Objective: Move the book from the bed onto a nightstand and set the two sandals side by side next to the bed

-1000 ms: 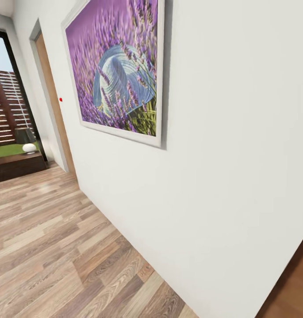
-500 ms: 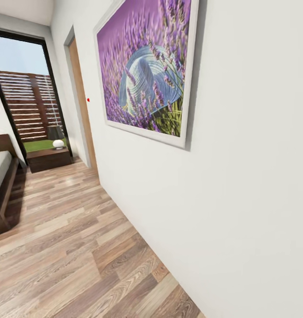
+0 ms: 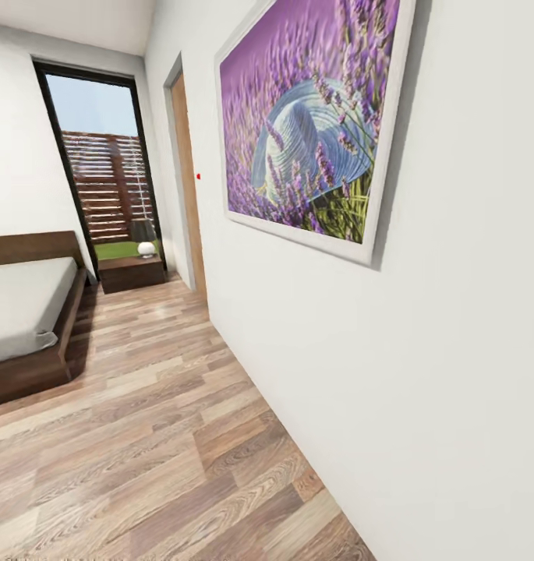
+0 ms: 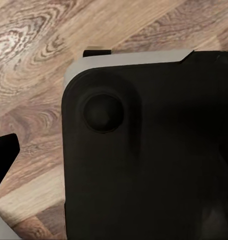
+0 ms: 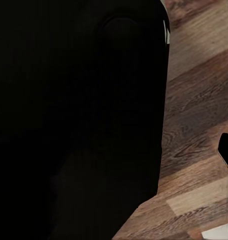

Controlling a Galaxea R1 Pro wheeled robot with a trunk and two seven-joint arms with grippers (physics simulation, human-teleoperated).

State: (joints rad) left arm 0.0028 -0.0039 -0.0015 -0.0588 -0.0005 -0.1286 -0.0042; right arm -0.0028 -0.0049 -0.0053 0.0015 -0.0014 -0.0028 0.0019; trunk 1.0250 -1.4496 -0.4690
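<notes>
The head view looks along a white wall point(image 3: 422, 374) into the bedroom. The bed point(image 3: 21, 312) lies at the left, pale mattress on a dark wooden frame, headboard against the far wall. Just beside it, under the tall dark-framed window point(image 3: 103, 171), stands the nightstand point(image 3: 132, 273) with a small white lamp point(image 3: 146, 248) on top. A framed lavender picture point(image 3: 309, 125) hangs on the wall, with a wooden door point(image 3: 187, 187) beyond it. Plank floor point(image 3: 157, 436) spreads below. Both wrist views show dark robot housing point(image 4: 154, 155) over floorboards; I cannot tell either pincer's state
</notes>
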